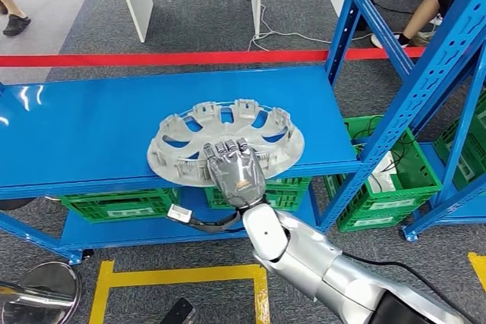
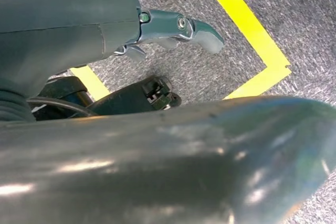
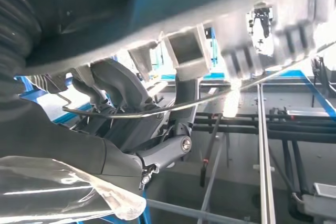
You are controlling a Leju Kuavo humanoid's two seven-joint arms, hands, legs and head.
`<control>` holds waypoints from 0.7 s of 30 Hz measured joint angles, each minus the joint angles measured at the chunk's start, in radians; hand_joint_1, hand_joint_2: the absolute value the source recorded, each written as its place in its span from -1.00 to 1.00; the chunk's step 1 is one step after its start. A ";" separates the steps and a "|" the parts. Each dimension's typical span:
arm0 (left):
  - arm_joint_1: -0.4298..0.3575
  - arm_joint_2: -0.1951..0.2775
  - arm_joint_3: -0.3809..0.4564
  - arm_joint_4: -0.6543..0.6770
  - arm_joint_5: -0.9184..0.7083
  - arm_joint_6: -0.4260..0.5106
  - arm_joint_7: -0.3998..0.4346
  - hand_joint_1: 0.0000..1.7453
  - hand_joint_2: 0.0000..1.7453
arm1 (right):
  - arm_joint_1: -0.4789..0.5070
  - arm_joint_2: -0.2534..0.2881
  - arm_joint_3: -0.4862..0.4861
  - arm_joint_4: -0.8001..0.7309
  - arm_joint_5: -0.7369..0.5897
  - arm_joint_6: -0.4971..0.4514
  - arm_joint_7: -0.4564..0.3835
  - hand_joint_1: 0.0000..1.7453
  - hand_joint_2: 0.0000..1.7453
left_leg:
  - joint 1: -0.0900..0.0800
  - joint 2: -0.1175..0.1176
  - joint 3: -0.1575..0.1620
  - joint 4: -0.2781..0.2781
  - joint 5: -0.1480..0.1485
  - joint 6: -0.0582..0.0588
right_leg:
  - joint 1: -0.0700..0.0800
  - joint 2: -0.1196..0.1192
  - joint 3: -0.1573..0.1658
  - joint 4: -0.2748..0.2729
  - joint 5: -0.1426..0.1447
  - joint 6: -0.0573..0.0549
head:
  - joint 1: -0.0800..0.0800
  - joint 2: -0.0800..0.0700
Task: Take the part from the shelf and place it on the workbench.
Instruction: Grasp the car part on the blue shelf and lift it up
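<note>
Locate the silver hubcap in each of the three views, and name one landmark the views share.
Head view: the hubcap lies on the blue shelf, its near edge overhanging, under the right hand.
Left wrist view: not in it.
Right wrist view: seen close from below, its clipped rim crosses above the fingers.
Shared landmark: the right hand, in the head and right wrist views.

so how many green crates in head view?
4 visible. Two sit under the blue shelf: one left, one partly behind the right hand. One open crate is in the right rack, another at the right edge. More may be hidden.
</note>
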 joint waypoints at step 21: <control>0.000 0.000 -0.014 0.000 0.002 0.002 0.002 -1.00 -1.00 | -0.035 -0.008 0.102 -0.005 0.000 0.000 0.061 1.00 1.00 | 0.000 0.000 0.000 0.000 0.000 0.000 | 0.000 0.000 0.000 0.000 0.000 0.000 | 0.000 0.000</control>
